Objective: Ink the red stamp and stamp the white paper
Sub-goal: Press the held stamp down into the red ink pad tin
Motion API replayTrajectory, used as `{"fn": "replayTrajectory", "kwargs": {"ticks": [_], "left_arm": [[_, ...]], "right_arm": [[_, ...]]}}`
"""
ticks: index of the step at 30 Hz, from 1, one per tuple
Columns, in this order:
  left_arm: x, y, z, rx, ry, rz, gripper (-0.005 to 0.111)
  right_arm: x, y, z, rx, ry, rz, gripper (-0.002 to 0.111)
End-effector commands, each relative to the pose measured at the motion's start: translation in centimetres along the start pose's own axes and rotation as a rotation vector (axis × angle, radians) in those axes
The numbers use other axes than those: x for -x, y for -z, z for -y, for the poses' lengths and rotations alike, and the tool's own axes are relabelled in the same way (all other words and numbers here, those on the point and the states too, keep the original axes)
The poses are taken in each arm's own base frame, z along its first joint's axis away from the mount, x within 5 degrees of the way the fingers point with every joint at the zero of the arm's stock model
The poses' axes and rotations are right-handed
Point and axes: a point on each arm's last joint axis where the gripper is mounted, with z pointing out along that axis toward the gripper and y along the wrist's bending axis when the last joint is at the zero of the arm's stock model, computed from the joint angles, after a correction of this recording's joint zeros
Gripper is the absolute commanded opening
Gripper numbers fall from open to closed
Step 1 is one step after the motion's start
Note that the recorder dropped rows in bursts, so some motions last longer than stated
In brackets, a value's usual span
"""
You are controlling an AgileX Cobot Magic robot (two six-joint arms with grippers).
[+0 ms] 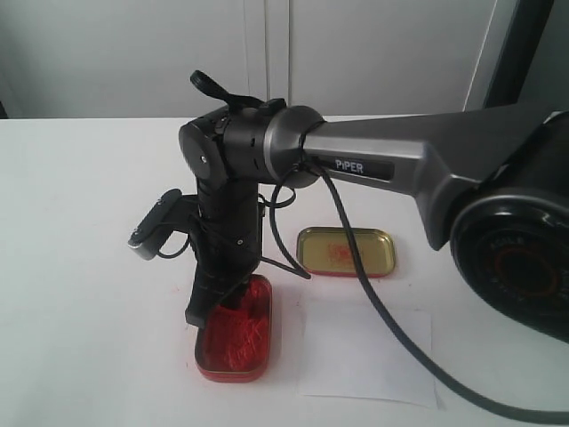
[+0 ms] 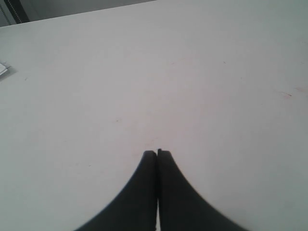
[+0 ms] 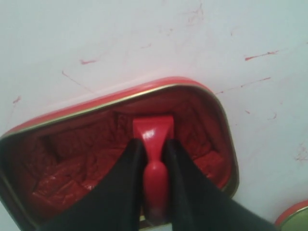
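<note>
My right gripper [image 3: 153, 144] is shut on the red stamp [image 3: 155, 144], gripping its handle, and the stamp's block base points down into the red ink paste of the oblong red tin [image 3: 96, 156]. In the exterior view that gripper [image 1: 227, 298] hangs over the same tin [image 1: 237, 334] at the front of the table. The white paper [image 1: 366, 351] lies flat just right of the tin, with no gripper on it. My left gripper [image 2: 157, 153] is shut on nothing above bare table and does not show in the exterior view.
A gold-lined shallow tin lid [image 1: 346, 252] lies behind the paper, and its edge shows in the right wrist view [image 3: 294, 219]. The right arm's black cable [image 1: 373, 307] drapes across the paper. Red ink smears mark the white table [image 3: 260, 55].
</note>
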Motion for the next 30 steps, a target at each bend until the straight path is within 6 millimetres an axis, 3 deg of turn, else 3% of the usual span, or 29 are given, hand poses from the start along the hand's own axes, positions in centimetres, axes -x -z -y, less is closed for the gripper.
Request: {"fn": "replayTrajectory", "kwargs": {"ticks": [1, 8, 22, 30], "left_arm": [[-0.1, 0.0, 0.0, -0.001, 0.000, -0.001, 0.000], [-0.1, 0.0, 0.0, -0.001, 0.000, -0.001, 0.000], [-0.1, 0.0, 0.0, -0.001, 0.000, -0.001, 0.000], [-0.1, 0.0, 0.0, -0.001, 0.000, -0.001, 0.000]], "right_arm": [[-0.6, -3.5, 0.0, 0.035, -0.013, -0.066, 0.000], [-0.8, -2.1, 0.1, 0.014, 0.002, -0.080, 0.000], [-0.9, 6.0, -0.1, -0.064, 0.002, 0.085, 0.000], [-1.0, 6.7, -0.2, -0.068, 0.000, 0.093, 0.000]]}}
